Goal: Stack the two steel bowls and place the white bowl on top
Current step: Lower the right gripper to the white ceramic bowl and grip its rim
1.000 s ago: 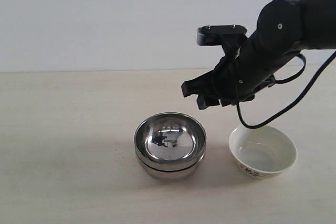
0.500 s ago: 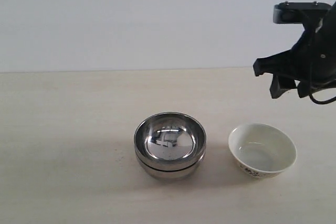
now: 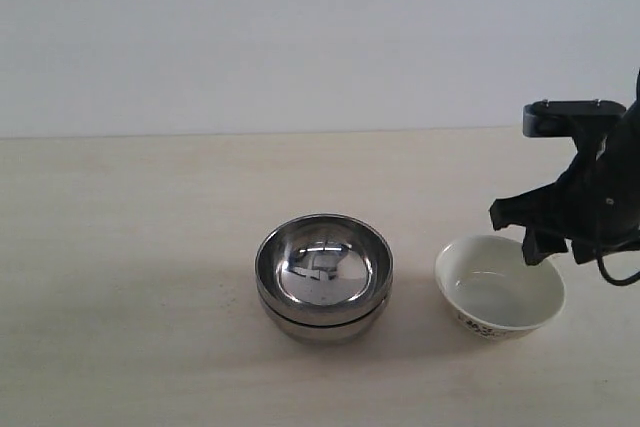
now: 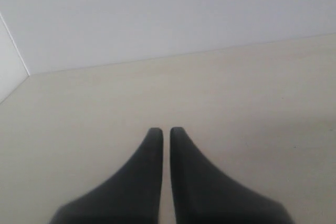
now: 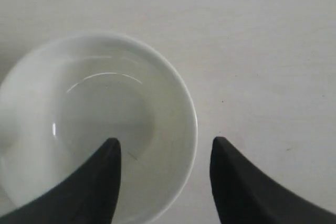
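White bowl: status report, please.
Right gripper open over white bowl rim. Left gripper shut, empty. Steel bowls stacked. No obstruction seen.

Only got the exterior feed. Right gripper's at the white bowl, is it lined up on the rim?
Observer: Yes. In the right wrist view the right gripper is open, with one finger over the inside of the white bowl, the other outside it, and the rim between them.
Operator: Left arm isn't in my frame. State?
Observer: The left wrist view shows the left gripper shut, with nothing between its fingers.
Operator: Anything under it?
Observer: Only bare table; no bowl shows in that view.
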